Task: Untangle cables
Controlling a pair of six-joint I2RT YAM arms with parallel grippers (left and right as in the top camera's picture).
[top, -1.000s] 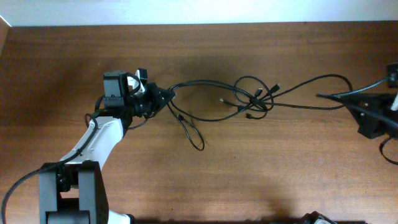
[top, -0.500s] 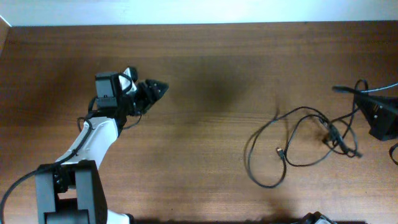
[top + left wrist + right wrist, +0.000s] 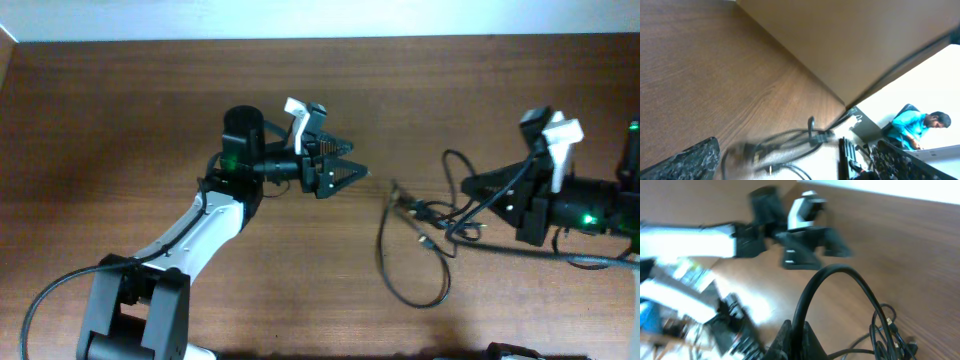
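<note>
Brown wood tabletop [image 3: 300, 80], white wall [image 3: 300, 18] strip along the far edge. Left gripper [image 3: 352, 163]: jaws spread wide, nothing between them, left of centre, pointing toward the right side. Its wrist view agrees: one finger [image 3: 690, 160] low left, the other side low right, and only bare wood and blurred cables [image 3: 790, 137] between them. The nearest loose cable end lies near the left gripper's tips but is not touching them. Right gripper [image 3: 470, 188]: closed and pinching the cables at the right end of the tangle. In its own wrist view the fingertips [image 3: 787, 342] sit together at the bottom edge. One black strand arches up out of them in a tall loop, and thinner strands with small plug ends are bunched low right. Overhead, the cables are right of centre, with the knot just beside the right gripper's tips. One big loop hangs in the air toward the near edge, and short ends stick out toward the left arm. The strands are still crossed and I can't tell how many there are. Background in the left wrist view: a person [image 3: 917, 131] in a blue shirt beyond the tabletop edge, out of focus.
</note>
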